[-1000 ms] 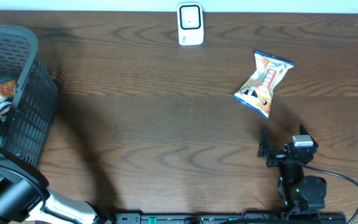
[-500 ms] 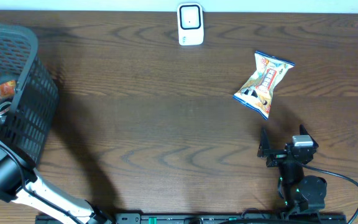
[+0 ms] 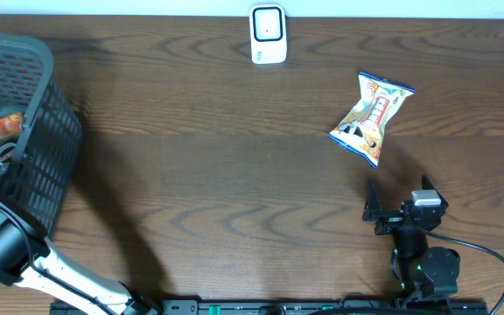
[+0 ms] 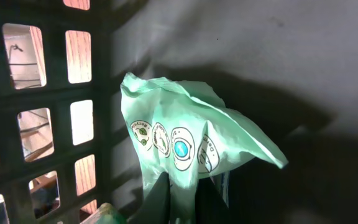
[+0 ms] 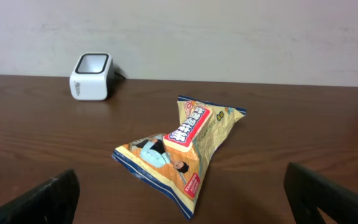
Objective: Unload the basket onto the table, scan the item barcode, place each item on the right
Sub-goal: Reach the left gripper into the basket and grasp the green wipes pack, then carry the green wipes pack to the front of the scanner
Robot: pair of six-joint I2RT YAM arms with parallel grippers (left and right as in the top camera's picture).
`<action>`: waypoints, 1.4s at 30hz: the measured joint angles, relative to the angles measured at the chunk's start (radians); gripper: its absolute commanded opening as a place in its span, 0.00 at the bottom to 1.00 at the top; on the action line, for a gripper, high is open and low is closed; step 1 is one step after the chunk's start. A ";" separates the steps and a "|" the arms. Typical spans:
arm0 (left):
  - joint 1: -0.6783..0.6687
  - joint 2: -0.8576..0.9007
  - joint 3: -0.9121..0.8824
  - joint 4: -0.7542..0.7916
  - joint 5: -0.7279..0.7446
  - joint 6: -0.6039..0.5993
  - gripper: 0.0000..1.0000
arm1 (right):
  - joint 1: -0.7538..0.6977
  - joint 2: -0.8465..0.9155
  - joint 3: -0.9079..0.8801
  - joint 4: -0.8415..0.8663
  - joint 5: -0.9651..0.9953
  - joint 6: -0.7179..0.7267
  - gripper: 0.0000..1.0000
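Firstly, basket (image 3: 51, 157): at the left edge of the table (image 3: 234, 175), holding stock.
Snack bag (image 3: 370, 118): loose, right of centre; red lettering unreadable.
Scanner (image 3: 268, 35): at the far edge, within both arms' reach.
Green packet (image 4: 185, 137): inside the basket, likely next to scan; round emblems, text illegible.
Left gripper (image 4: 182, 196): clenched on the packet's lower edge, probably for lifting.
Right gripper (image 5: 185, 190): spread wide, empty.

Straight ahead of the right gripper (image 5: 185, 196) the snack bag (image 5: 180, 149) blocked the way, with bare table (image 5: 36, 143) either side of it and the scanner (image 5: 92, 76) farther off, ahead-left. The left gripper (image 4: 182, 202) was hemmed in, with the basket wall (image 4: 55, 112) close on its left and the green packet (image 4: 185, 137) pinched dead ahead.
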State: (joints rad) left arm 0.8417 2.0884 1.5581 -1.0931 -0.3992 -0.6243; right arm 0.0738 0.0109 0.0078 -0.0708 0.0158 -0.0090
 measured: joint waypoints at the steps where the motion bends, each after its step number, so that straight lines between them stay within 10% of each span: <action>1: 0.000 -0.005 0.006 0.000 0.008 0.000 0.08 | 0.000 0.000 0.000 0.000 0.000 0.000 0.99; 12: 0.000 -0.385 0.121 0.206 0.260 -0.008 0.08 | 0.000 0.000 0.000 0.000 0.000 0.000 0.99; 21: -0.045 -0.726 0.137 0.473 0.750 -0.148 0.08 | 0.000 0.000 0.000 0.000 0.000 0.000 0.99; 30: -0.478 -0.737 0.137 0.452 0.958 -0.129 0.07 | 0.000 0.000 0.000 0.000 0.000 0.000 0.99; 42: -1.060 -0.551 0.137 0.293 0.796 0.025 0.07 | 0.000 0.000 0.000 0.000 0.000 0.000 0.99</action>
State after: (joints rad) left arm -0.2180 1.5372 1.6947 -0.8001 0.3965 -0.5991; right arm 0.0738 0.0109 0.0078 -0.0708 0.0154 -0.0086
